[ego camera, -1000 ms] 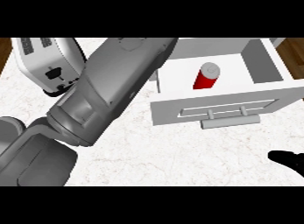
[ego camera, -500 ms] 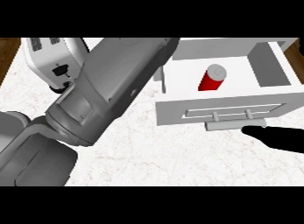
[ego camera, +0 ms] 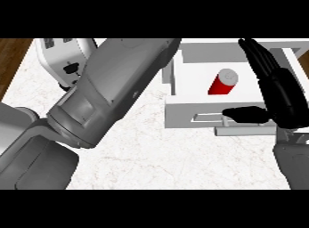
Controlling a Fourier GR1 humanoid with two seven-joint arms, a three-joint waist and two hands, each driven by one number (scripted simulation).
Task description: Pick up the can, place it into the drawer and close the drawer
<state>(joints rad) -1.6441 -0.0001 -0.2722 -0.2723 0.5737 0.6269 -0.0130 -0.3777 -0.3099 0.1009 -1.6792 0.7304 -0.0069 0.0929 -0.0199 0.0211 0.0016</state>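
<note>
My left forearm [ego camera: 111, 95] crosses the marble worktop [ego camera: 183, 156] in front of the toaster [ego camera: 68, 60]; its hand is out of view, so I cannot tell its state. The can [ego camera: 224, 83] lies already inside the open drawer [ego camera: 203, 116]. My right hand [ego camera: 282, 93] holds nothing, fingers straight above the drawer, thumb at the front panel. To close well, I should push squarely on the front, near the handle [ego camera: 239, 130].

one red can [ego camera: 224, 83], one white drawer [ego camera: 183, 113], one toaster [ego camera: 63, 60], one black hand [ego camera: 283, 95], two grey forearms [ego camera: 107, 89]
</note>
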